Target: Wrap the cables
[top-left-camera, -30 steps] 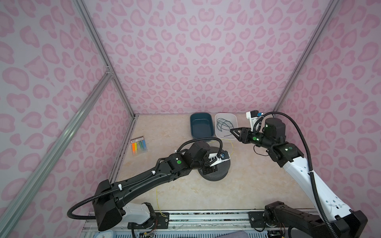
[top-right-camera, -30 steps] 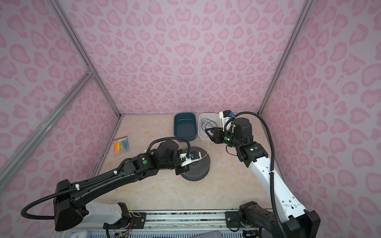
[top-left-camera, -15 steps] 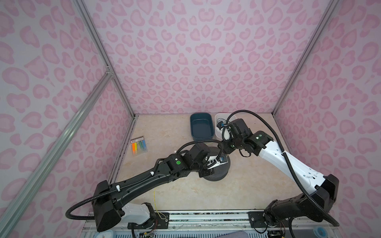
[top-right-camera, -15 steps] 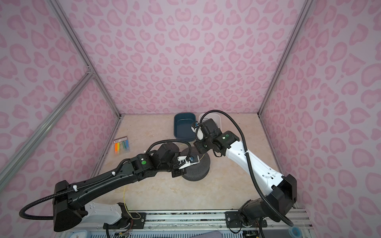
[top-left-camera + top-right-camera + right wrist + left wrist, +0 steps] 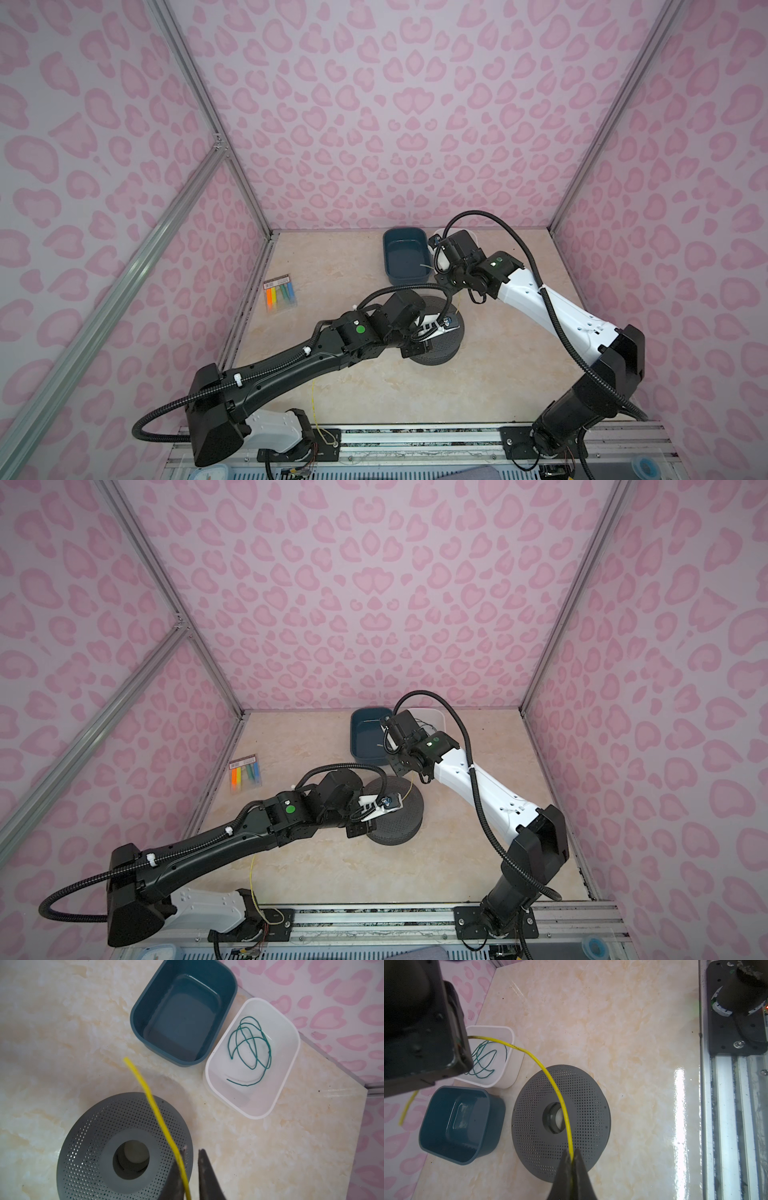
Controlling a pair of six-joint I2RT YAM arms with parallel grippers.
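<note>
left gripper (image 5: pixel 572 1157) pressed together on the yellow wire (image 5: pixel 550 1076), pinching it above the edge of the grey perforated disc (image 5: pixel 591 1105); wire's long axis arcs from there over the disc's centre hole to the right gripper (image 5: pixel 192 1153); right jaws show a gap, wire lying along one finger (image 5: pixel 170 1184), doesn't look clamped; free end sticks out past it toward the blue bin (image 5: pixel 149 1007); right arm nearer that end; my read: it needs to clamp there next

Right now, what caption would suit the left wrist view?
Left gripper pinches a thin yellow wire arching over a round grey perforated disc.
</note>
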